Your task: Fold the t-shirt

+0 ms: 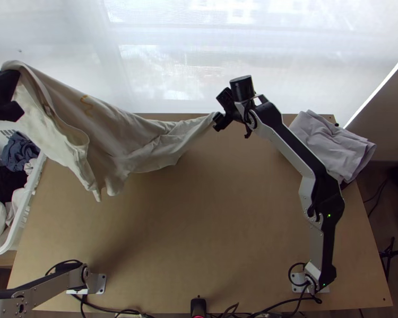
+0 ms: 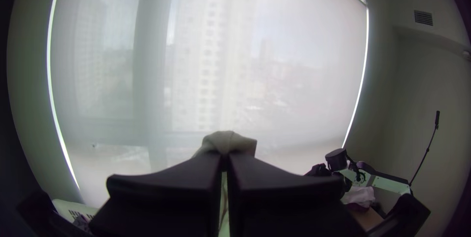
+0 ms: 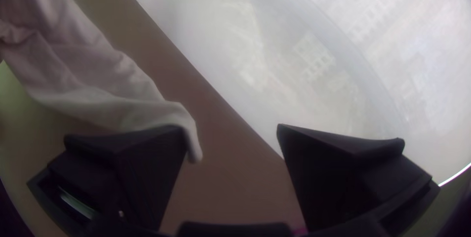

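A translucent white window blind (image 1: 167, 69) spans the area beyond the far edge of the light wooden tabletop (image 1: 215, 212). The silver-and-black right arm (image 1: 310, 185) extends from its base at the near right corner toward the far middle; the silver-and-black left arm (image 1: 50, 286) has its base at the near left. The cream fabric t-shirt (image 1: 119, 132) is suspended above the far left part of the tabletop, unfolded in loose drapes, one raised end at the left gripper (image 1: 9, 96) and the other tapering to the right gripper (image 1: 219, 121). The white plastic laundry basket (image 1: 23, 222), containing dark, blue and white garments, is located beside the left edge. The light grey cloth (image 1: 329, 146) lies in a layered, creased pile at the far right corner. Left gripper: closed, with a bunched portion of the t-shirt clamped between its fingers. Right gripper (image 3: 233, 131): wide open, nothing clamped; the narrow end of the shirt lies against the tip of one finger (image 3: 147, 168), and the gap beside it is unfilled. A small yellow-brown mark (image 1: 86, 105) is visible on the shirt's surface.
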